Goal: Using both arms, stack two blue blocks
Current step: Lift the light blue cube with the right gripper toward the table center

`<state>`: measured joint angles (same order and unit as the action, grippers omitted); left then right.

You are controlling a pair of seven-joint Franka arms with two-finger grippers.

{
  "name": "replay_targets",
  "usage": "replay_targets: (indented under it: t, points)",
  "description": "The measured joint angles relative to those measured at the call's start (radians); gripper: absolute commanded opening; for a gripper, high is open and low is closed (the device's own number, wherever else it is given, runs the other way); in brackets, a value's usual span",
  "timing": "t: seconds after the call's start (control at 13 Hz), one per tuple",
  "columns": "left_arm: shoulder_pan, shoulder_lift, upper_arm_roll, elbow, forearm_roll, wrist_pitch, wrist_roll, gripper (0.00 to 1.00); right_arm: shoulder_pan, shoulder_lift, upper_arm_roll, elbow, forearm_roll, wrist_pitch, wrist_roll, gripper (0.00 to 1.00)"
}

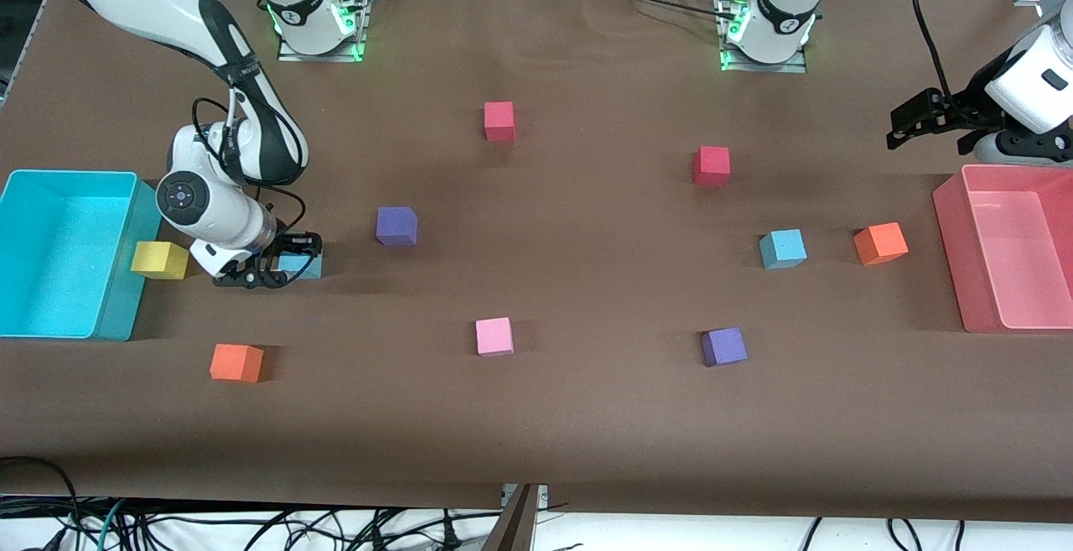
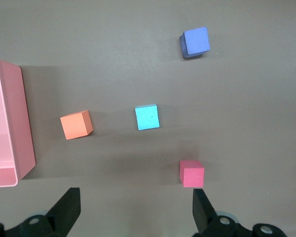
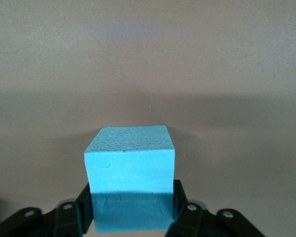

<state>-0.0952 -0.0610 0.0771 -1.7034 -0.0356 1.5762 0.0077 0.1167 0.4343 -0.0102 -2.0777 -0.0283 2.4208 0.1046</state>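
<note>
While the right gripper [image 1: 281,270] sits low on the brown cloth-covered tabletop [image 1: 587,417] near the right arm's end, its black jaws are closing on two opposite sides of a small sky-blue foam cube [image 3: 129,177], which rests on the cloth. This first blue block lies just beside a yellow foam cube [image 1: 159,260] and the large cyan plastic bin [image 1: 67,253] at that edge of the tabletop. The second sky-blue foam cube [image 1: 783,248] stands free toward the left arm's end, between a red foam cube [image 1: 711,165] and a purple foam cube [image 1: 723,346], with an orange foam cube [image 1: 880,243] beside it and the pink plastic bin [image 1: 1006,245] at that edge. The left gripper [image 1: 909,123] waits in the air above the pink bin's far corner, jaws wide and holding nothing.

The step in hand appears to be the first pick. To do it well, the grip should stay centred on the cube's flat sides, firm enough to hold but not to crush the soft foam, and the lift should go straight up, so that the yellow cube is not brushed. A level carry would then let the held block seat squarely on the second one.
</note>
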Motion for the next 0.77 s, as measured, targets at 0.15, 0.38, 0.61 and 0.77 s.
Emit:
replay_targets:
  t: [0.15, 0.38, 0.61, 0.77]
  points:
    - [0.001, 0.0, 0.0, 0.0, 0.0, 0.0, 0.0, 1.0, 0.001, 0.0, 0.001, 0.006, 0.0, -0.001, 0.0, 0.0]
    - [0.002, 0.0, 0.0, 0.0, 0.0, 0.0, 0.0, 1.0, 0.013, 0.001, 0.009, 0.098, 0.0, -0.135, 0.0, 0.0]
    - [0.003, 0.0, 0.004, 0.0, 0.0, 0.0, 0.0, 1.0, 0.079, -0.002, 0.014, 0.303, 0.0, -0.395, 0.005, 0.0]
    - [0.004, 0.0, 0.01, 0.0, 0.0, 0.0, 0.0, 1.0, 0.15, 0.0, 0.016, 0.408, 0.0, -0.506, 0.045, 0.0]
